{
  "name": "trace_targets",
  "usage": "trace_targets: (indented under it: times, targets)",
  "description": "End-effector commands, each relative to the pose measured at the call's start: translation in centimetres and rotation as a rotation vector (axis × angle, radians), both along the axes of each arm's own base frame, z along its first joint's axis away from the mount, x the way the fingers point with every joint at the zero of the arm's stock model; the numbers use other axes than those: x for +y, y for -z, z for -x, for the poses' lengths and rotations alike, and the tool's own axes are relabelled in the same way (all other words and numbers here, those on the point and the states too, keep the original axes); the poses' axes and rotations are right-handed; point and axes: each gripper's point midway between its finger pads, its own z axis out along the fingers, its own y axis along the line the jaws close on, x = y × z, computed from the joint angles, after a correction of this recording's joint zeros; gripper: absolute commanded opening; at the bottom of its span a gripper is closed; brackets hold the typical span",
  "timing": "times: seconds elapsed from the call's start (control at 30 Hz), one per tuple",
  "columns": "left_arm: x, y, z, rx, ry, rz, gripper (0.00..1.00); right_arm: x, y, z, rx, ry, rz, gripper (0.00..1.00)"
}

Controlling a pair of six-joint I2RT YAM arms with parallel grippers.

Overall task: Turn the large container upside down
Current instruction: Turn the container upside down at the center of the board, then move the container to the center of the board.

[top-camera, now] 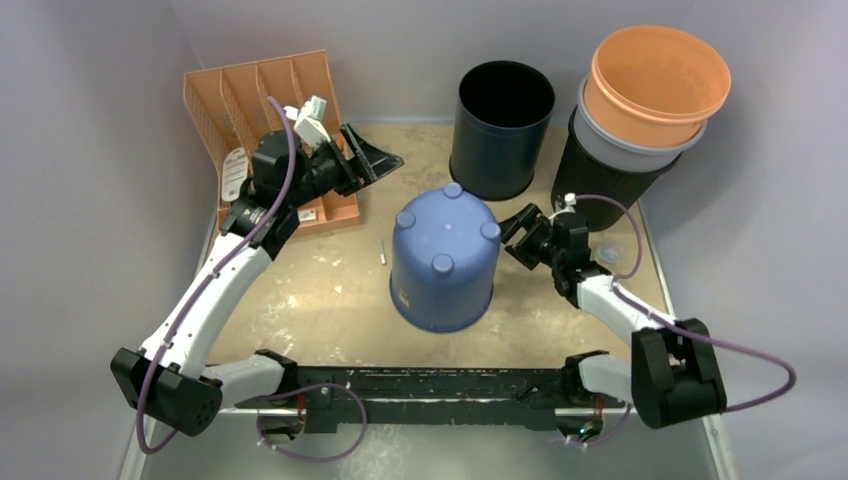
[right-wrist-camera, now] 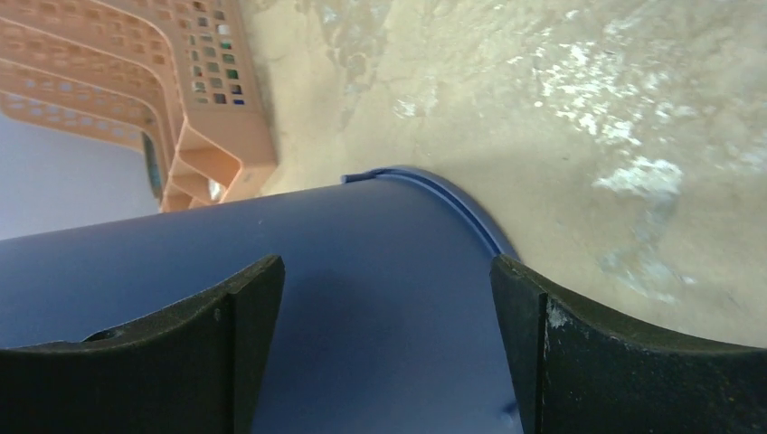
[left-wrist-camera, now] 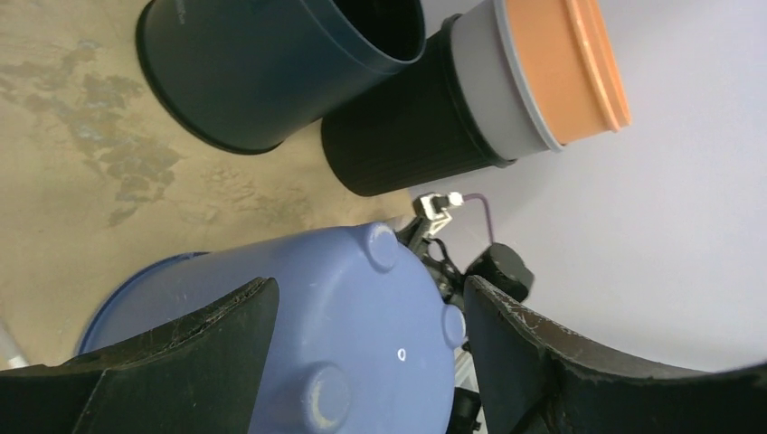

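Observation:
The large blue container (top-camera: 445, 260) stands upside down in the middle of the table, rim on the surface and several round feet pointing up. My left gripper (top-camera: 385, 160) hovers open up and to its left, beside the orange rack; in the left wrist view the container's base (left-wrist-camera: 344, 316) shows beyond the spread fingers of that gripper (left-wrist-camera: 369, 285). My right gripper (top-camera: 515, 235) is open just to the container's right, clear of its side. The right wrist view shows the blue wall (right-wrist-camera: 362, 271) filling the gap of the gripper (right-wrist-camera: 387, 264), with nothing pinched.
A dark navy bin (top-camera: 502, 125) stands upright behind the container. A nested stack of black, grey and orange containers (top-camera: 640, 110) is at the back right. An orange slotted rack (top-camera: 260, 110) fills the back left. A small pale stick (top-camera: 382, 250) lies left of the blue container.

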Motion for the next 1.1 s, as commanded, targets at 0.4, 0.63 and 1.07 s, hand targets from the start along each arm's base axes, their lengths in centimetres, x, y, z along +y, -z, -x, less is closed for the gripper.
trace_targets:
  times: [0.4,0.63,1.07]
  targets:
    - [3.3,-5.9,0.4,-0.199,-0.127,-0.144,0.75,-0.7,-3.4,3.6,-0.094,-0.047,0.088,0.97]
    - [3.4,-6.9,0.3,-0.213,-0.137,-0.125,0.75,14.2,-6.0,3.0,-0.149,-0.324,-0.036,1.00]
    - [2.2,-5.8,1.1,-0.203,-0.018,-0.239,0.75,7.9,-7.4,1.5,-0.183,-0.234,0.333,1.00]
